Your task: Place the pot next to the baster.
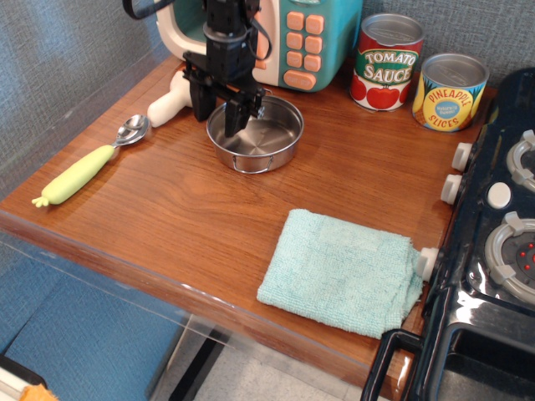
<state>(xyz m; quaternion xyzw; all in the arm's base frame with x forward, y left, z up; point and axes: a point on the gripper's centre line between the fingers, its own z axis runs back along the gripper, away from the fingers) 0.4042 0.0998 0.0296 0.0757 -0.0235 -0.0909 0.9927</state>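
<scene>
The shiny steel pot (pixel 259 135) sits flat on the wooden table (pixel 184 217), in front of the toy microwave. My black gripper (pixel 220 111) stands over the pot's left rim with its jaws spread, one finger outside the rim and one inside. It grips nothing that I can see. The baster (pixel 165 107) lies just left of the gripper. Only its white tube shows; its bulb end is hidden behind the arm. A small gap lies between the pot and the baster.
A spoon with a yellow-green handle (pixel 84 171) lies at the left edge. A teal toy microwave (pixel 297 38) stands at the back, with a tomato sauce can (pixel 384 63) and a pineapple can (pixel 450 92) to its right. A light blue towel (pixel 343 271) lies front right, beside the black stove (pixel 501 242).
</scene>
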